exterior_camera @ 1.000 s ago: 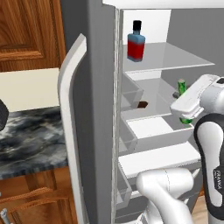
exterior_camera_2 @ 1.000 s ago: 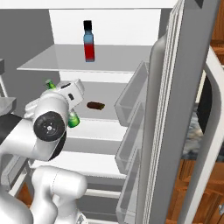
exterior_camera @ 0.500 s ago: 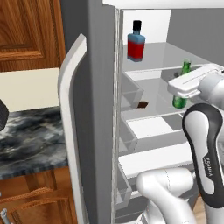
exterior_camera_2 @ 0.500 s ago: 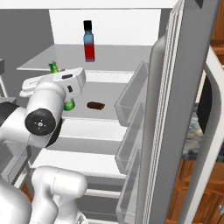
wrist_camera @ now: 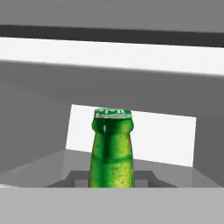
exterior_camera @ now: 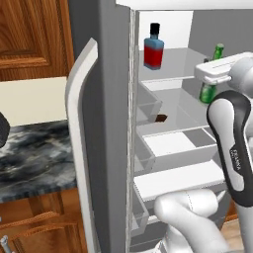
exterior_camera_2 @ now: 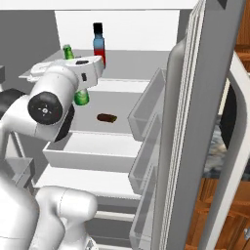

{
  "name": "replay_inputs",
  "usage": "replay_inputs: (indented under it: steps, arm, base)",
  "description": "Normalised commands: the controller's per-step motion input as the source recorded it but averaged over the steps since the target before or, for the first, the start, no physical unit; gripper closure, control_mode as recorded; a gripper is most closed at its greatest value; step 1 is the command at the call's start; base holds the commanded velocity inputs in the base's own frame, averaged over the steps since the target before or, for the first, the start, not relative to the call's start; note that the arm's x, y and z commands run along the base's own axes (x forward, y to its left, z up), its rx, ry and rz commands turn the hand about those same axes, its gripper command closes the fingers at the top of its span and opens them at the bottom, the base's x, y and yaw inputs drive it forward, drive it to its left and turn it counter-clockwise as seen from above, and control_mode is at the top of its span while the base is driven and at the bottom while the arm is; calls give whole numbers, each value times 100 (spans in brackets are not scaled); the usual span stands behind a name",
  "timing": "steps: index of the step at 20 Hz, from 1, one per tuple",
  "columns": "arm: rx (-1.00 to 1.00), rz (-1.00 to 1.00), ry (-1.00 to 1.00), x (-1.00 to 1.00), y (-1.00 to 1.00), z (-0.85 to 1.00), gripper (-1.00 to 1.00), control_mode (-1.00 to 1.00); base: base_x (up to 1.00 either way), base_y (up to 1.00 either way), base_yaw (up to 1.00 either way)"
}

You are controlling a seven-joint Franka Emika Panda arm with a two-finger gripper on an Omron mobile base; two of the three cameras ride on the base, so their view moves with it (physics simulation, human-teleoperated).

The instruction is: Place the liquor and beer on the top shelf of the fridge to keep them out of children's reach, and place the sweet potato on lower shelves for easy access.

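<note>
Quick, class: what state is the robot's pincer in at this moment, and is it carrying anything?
Pincer: closed on the beer, held upright and raised in front of the fridge interior.

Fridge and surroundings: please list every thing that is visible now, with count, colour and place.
fridge: one, grey, door swung open, pale interior
top shelf: one, translucent grey-white, highest panel inside
liquor: one, red body with blue shoulder and black cap, upright on the top shelf
beer: one, green, upright in the gripper at the right of the fridge opening, neck above top-shelf level
sweet potato: one, reddish-brown, lying on a lower translucent grey shelf
door bins: several, clear, on the inner side of the door
counter: one, dark marbled, left of the fridge
cabinets: brown wood, above and below the counter
gripper: one, white, shut on the beer
</note>
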Motion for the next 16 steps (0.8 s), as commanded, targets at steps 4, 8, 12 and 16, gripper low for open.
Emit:
replay_inputs:
  steps: [4, 8, 12, 16]
  arm:
    - [0, -9, 0, 37, -16, 14, 100, -100]
    - [0, -10, 0, 45, -10, 8, 100, -100]
    - [0, -8, 0, 46, -8, 1, 100, -100]
    - [0, -5, 0, 55, -15, 0, 100, -100]
  base:
    - [0, 0, 0]
    - [0, 0, 0]
    - [0, 0, 0]
    - [0, 0, 0]
